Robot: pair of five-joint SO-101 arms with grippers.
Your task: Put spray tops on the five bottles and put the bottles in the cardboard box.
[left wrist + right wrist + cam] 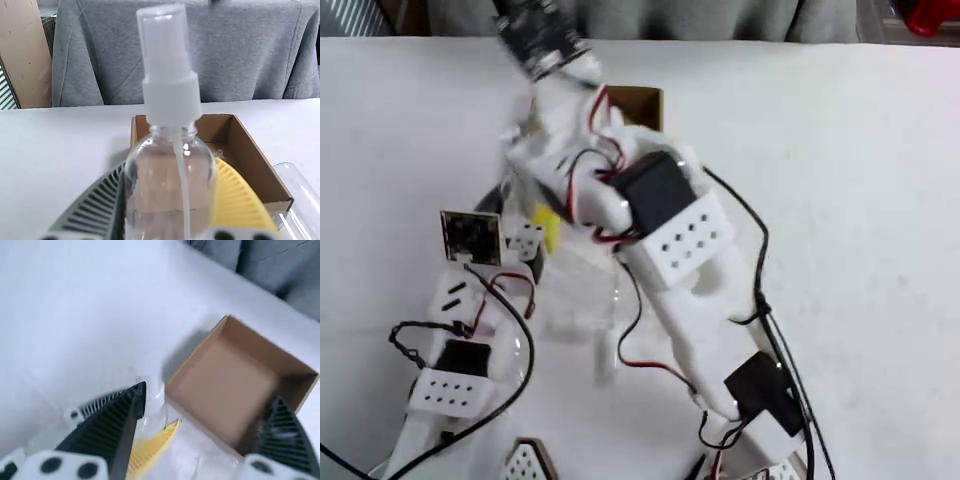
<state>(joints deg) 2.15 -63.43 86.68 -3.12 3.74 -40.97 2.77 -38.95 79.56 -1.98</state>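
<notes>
— What lies under the left gripper (170,205)?
— A white table (50,160), stretching on ahead of it.
— And past the table's far edge, ahead of that gripper?
— A grey cloth (240,55) hanging in folds, with a brown board (22,55) standing just beside it.
— Anything else?
— A red object (932,15), well apart from the gripper, behind the table's far edge.

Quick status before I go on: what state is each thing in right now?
bottle, upright, clamped in the left gripper.
spray top, seated on that bottle's neck.
left gripper, shut on the bottle.
right gripper, open, above the cardboard box.
cardboard box, open-topped, a clear bottle partly visible inside.
another bottle, lying on the table beside the box.
</notes>
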